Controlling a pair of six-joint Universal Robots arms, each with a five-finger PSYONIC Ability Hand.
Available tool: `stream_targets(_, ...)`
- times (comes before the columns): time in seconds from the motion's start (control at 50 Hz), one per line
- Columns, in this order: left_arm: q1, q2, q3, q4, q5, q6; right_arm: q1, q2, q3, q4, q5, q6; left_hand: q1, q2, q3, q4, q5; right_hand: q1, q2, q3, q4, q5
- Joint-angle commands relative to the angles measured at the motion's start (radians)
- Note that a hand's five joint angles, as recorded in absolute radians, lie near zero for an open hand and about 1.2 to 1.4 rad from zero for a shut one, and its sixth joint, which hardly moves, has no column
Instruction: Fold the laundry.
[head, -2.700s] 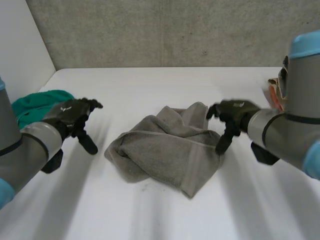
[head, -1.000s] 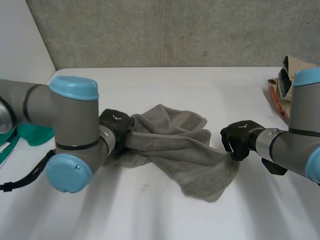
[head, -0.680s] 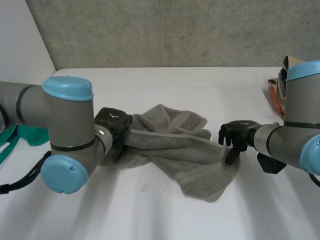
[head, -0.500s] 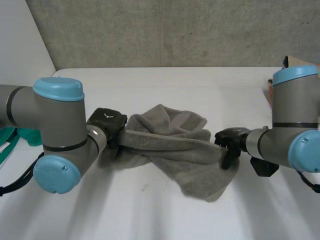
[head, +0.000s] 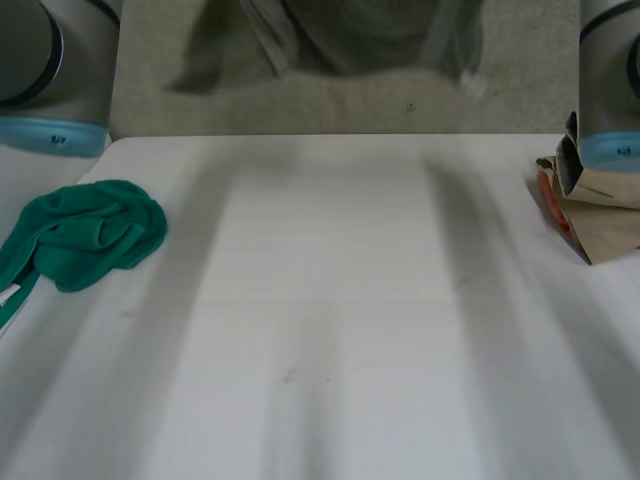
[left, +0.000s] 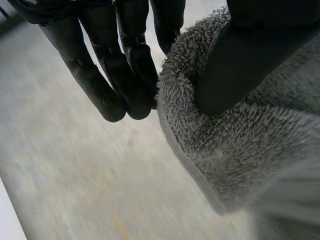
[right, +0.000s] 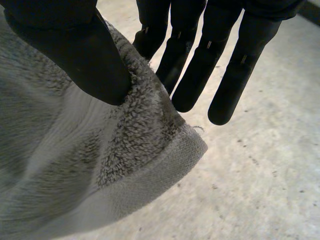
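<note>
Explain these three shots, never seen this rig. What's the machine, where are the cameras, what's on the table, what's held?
It is a robot with two grey arms, each ending in a black hand. The head view looks down on the white table from between the arms. The other two come from a camera on each wrist, looking along the palm. On the table lie a crumpled green cloth at the robot's left and a brown paper item at its right. The left hand and the right hand each pinch a grey terry towel between thumb and fingers, holding it off the table.
</note>
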Motion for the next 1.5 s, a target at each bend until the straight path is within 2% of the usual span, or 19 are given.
stream_targets(0.02, 0.008, -0.013, -0.233, -0.175, -0.024, 0.000, -0.012, 0.007, 0.193, 0.171, -0.120, -0.025, 0.246, 0.206, 0.211, 0.202, 0.247, 0.266, 0.217, 0.209, 0.199, 0.226)
stream_targets(0.18, -0.012, -0.103, -0.535, -0.178, -0.027, 0.010, -0.030, 0.095, 0.425, 0.200, -0.157, -0.056, 0.246, 0.206, 0.211, 0.202, 0.247, 0.266, 0.217, 0.209, 0.199, 0.226)
stream_targets(0.32, -0.052, -0.195, -0.660, -0.175, -0.033, 0.075, -0.053, 0.193, 0.531, 0.262, -0.155, -0.154, 0.223, 0.183, 0.188, 0.179, 0.224, 0.266, 0.217, 0.209, 0.199, 0.226)
stream_targets(0.4, -0.064, -0.189, -0.685, -0.227, -0.058, 0.098, -0.078, 0.196, 0.564, 0.315, -0.152, -0.191, -0.152, -0.192, -0.187, -0.196, -0.151, 0.266, 0.217, 0.209, 0.199, 0.226)
stream_targets(0.42, -0.061, -0.171, -0.691, -0.247, -0.061, 0.096, -0.092, 0.184, 0.577, 0.327, -0.150, -0.189, -0.421, -0.461, -0.455, -0.464, -0.419, 0.266, 0.217, 0.209, 0.199, 0.226)
stream_targets(0.44, -0.059, -0.158, -0.692, -0.255, -0.061, 0.093, -0.096, 0.175, 0.581, 0.329, -0.150, -0.186, -0.534, -0.574, -0.568, -0.577, -0.532, 0.266, 0.217, 0.209, 0.199, 0.226)
stream_targets(0.5, -0.044, -0.090, -0.698, -0.258, -0.059, 0.070, -0.119, 0.141, 0.597, 0.326, -0.153, -0.168, -0.772, -0.812, -0.806, -0.815, -0.770, 0.266, 0.217, 0.209, 0.199, 0.226)
stream_targets(0.54, -0.021, -0.054, -0.704, -0.256, -0.056, 0.047, -0.127, 0.132, 0.606, 0.323, -0.154, -0.159, -0.820, -0.859, -0.854, -0.863, -0.818, 0.266, 0.217, 0.209, 0.199, 0.226)
stream_targets(0.64, 0.074, -0.002, -0.712, -0.272, -0.004, -0.019, -0.141, 0.127, 0.617, 0.315, -0.157, -0.142, -0.811, -0.851, -0.845, -0.855, -0.810, 0.266, 0.217, 0.209, 0.199, 0.226)
stream_targets(0.7, 0.148, -0.011, -0.720, -0.302, 0.056, -0.026, -0.147, 0.129, 0.618, 0.314, -0.157, -0.137, -0.726, -0.766, -0.761, -0.770, -0.725, 0.266, 0.217, 0.209, 0.199, 0.226)
stream_targets(0.78, 0.261, -0.039, -0.721, -0.354, 0.149, 0.033, -0.145, 0.133, 0.615, 0.314, -0.158, -0.137, -0.468, -0.508, -0.503, -0.512, -0.467, 0.266, 0.217, 0.209, 0.199, 0.226)
stream_targets(0.86, 0.347, -0.045, -0.738, -0.417, 0.230, 0.113, -0.142, 0.133, 0.615, 0.314, -0.158, -0.139, -0.403, -0.443, -0.438, -0.447, -0.402, 0.266, 0.217, 0.209, 0.199, 0.226)
stream_targets(0.94, 0.390, -0.057, -0.761, -0.439, 0.299, 0.179, -0.138, 0.135, 0.618, 0.314, -0.158, -0.137, -0.447, -0.486, -0.481, -0.490, -0.445, 0.266, 0.217, 0.209, 0.199, 0.226)
stream_targets(1.02, 0.410, -0.083, -0.761, -0.405, 0.309, 0.216, -0.132, 0.138, 0.618, 0.314, -0.158, -0.140, -0.529, -0.569, -0.563, -0.573, -0.528, 0.266, 0.217, 0.209, 0.199, 0.226)
stream_targets(1.28, 0.409, -0.178, -0.732, -0.345, 0.295, 0.227, -0.129, 0.138, 0.627, 0.314, -0.158, -0.139, -0.526, -0.566, -0.561, -0.570, -0.525, 0.266, 0.217, 0.209, 0.199, 0.226)
stream_targets(1.5, 0.386, -0.249, -0.683, -0.264, 0.284, 0.261, -0.125, 0.138, 0.638, 0.314, -0.161, -0.142, -0.406, -0.446, -0.440, -0.450, -0.405, 0.266, 0.217, 0.209, 0.199, 0.226)
